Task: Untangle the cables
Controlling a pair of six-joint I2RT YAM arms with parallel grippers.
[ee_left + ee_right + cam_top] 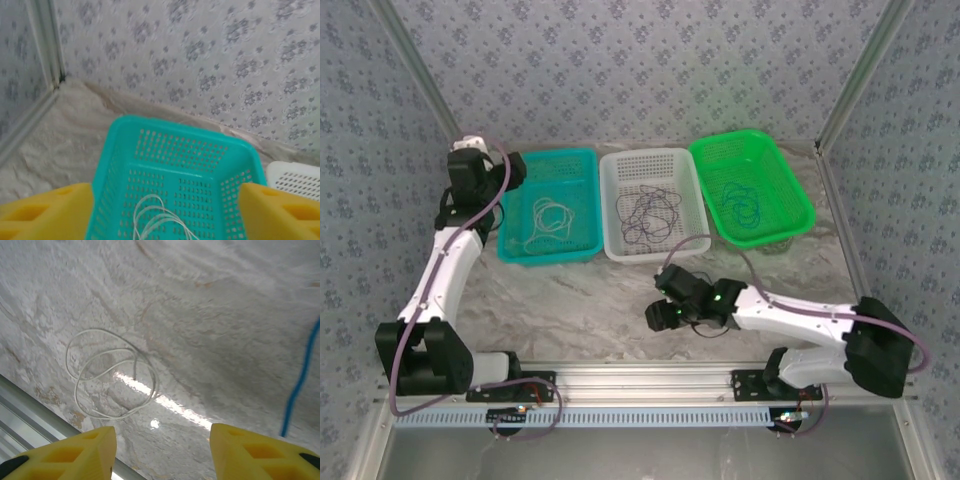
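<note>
Flowery grey wallpaper goes round a pale stone-look table. On it stand three baskets in a row — a white plastic basket in the middle, a teal plastic basket to its left and a bright green plastic basket to its right. A thin dark purple wire curls inside the white basket. A thin white wire loops in the teal one, and a thin blue wire in the green one.

In front of the white basket the right gripper hangs over bare table, yellow fingers wide apart, holding nothing. Under it lies a second thin white wire in loops — a blue strand runs near it. The left gripper is over the teal basket, its fingers apart and empty too.
</note>
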